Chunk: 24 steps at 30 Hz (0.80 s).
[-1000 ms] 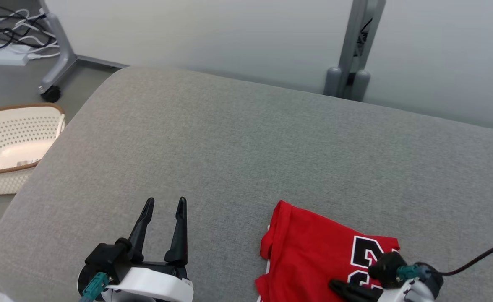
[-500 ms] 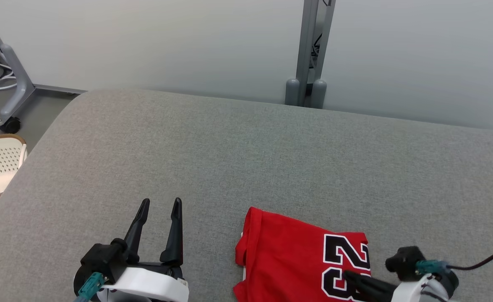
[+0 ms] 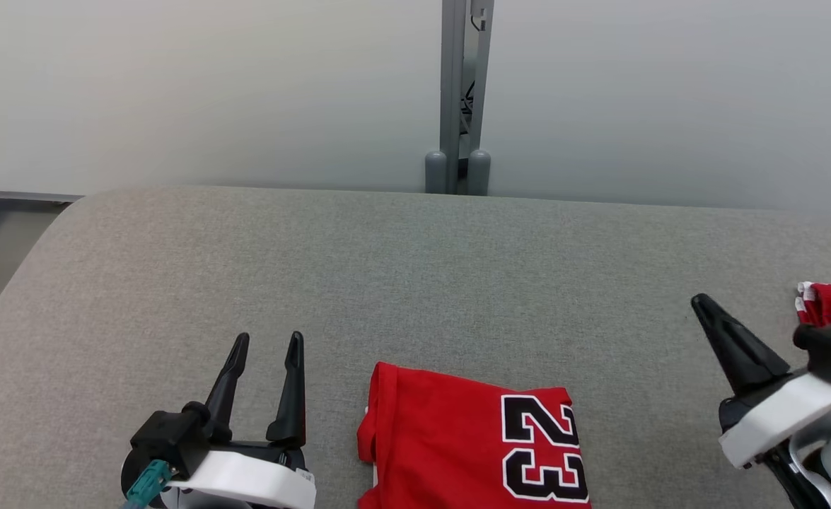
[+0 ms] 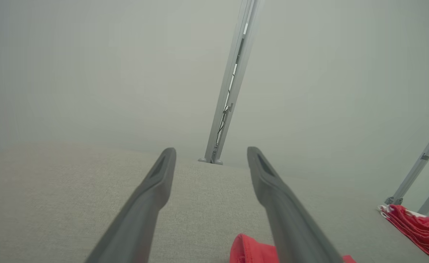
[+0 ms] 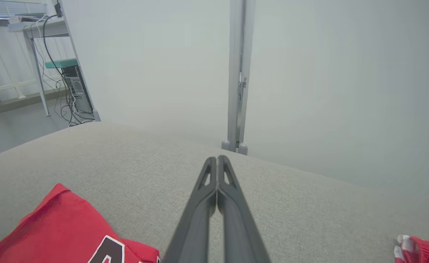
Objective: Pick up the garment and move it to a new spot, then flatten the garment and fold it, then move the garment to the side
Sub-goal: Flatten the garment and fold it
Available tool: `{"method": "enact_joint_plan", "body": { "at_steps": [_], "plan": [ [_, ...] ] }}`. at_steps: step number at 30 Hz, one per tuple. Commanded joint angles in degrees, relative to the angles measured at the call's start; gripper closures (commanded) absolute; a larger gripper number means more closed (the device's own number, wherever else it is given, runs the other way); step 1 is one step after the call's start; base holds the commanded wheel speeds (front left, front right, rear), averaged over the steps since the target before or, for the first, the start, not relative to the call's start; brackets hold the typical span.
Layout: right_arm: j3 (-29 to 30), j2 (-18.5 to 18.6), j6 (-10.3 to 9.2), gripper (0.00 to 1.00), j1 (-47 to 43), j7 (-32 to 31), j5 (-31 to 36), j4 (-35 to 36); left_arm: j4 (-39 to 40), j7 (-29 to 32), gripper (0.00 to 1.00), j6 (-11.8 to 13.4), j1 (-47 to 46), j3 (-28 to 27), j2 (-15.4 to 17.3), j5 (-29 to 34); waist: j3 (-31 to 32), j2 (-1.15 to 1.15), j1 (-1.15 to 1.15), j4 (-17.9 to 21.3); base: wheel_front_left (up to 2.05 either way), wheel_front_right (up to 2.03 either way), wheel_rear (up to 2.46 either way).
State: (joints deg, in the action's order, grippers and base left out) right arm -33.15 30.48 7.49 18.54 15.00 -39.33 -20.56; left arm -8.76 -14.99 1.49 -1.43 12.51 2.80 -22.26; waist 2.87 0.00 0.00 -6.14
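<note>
My left gripper [image 3: 268,339] is spread, my right gripper [image 3: 699,302] pressed together, both empty. The folded red number-23 jersey [image 3: 457,438] lies between them on the grey fabric counter [image 3: 387,268]. Pinching only its top layer would likely undo the fold.

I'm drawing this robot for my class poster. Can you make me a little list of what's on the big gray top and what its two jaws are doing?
surface: gray fabric surface
main garment: red jersey marked 23, folded, lying flat on the robot's near side
other garment: red and white cloth, folded at the far right
left jaws: wide apart, empty, left of the jersey
right jaws: pressed together, empty, right of the jersey, not touching it
behind: gray post
</note>
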Motion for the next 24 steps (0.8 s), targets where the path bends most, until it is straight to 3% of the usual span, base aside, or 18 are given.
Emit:
{"method": "enact_joint_plan", "body": {
  "at_steps": [1, 8, 12, 15, 16, 17, 18, 24],
  "plan": [
    [6.21, -1.86, 0.01, 1.0, -3.77, 0.26, 4.13, 1.74, 0.16, -0.17, 0.0, -0.29, 0.32, -0.02, 0.22, -0.1, 0.29, 0.0, 0.0, 0.89, 0.0, 0.0, 0.0],
    [25.24, -12.62, 0.01, 1.0, -15.53, 0.26, 16.79, 10.46, 0.54, -0.17, 0.0, -0.29, 1.39, -0.95, 0.23, 0.1, 0.78, 0.0, 0.0, 2.41, 0.0, 0.0, 0.0],
    [30.82, -18.11, 0.01, 1.0, -20.1, 0.2, 20.75, 12.98, 0.28, -0.17, 0.0, -0.08, 2.5, -1.91, 0.23, 0.23, 1.04, 0.0, 0.0, 2.66, 0.0, 0.0, 0.0],
    [31.56, -20.39, 0.02, 1.0, -21.89, 0.19, 21.79, 13.42, 0.1, -0.17, 0.0, -0.42, 2.8, -2.52, 0.22, 0.42, 1.05, 0.0, 0.0, 2.68, 0.0, 0.0, 0.0],
    [31.21, -20.63, 0.02, 0.85, -22.27, 0.19, 21.71, 13.45, 0.02, -0.17, 0.0, -0.46, 2.91, -2.64, 0.22, 0.51, 1.04, 0.0, 0.0, 2.69, 0.0, 0.0, 0.0],
    [31.21, -20.63, 0.02, 0.85, -22.27, 0.19, 21.71, 13.45, 0.02, -0.17, 0.0, -0.46, 2.91, -2.64, 0.22, 0.51, 1.04, 0.0, 0.0, 2.69, 0.0, 0.0, 0.0],
    [30.66, -20.61, 0.02, 0.0, -22.49, 0.19, 21.4, 13.31, -0.04, -0.17, 0.0, -0.52, 3.0, -2.72, 0.23, 0.59, 1.02, 0.0, 0.0, 2.68, 0.0, 0.0, 0.0],
    [29.5, -19.69, 0.01, 0.0, -21.68, 0.19, 20.25, 12.43, -0.16, -0.17, 0.0, -0.54, 2.63, -2.75, 0.22, 0.4, 0.69, 0.0, 0.0, 2.38, 0.0, 0.0, 0.0]
  ]
}}
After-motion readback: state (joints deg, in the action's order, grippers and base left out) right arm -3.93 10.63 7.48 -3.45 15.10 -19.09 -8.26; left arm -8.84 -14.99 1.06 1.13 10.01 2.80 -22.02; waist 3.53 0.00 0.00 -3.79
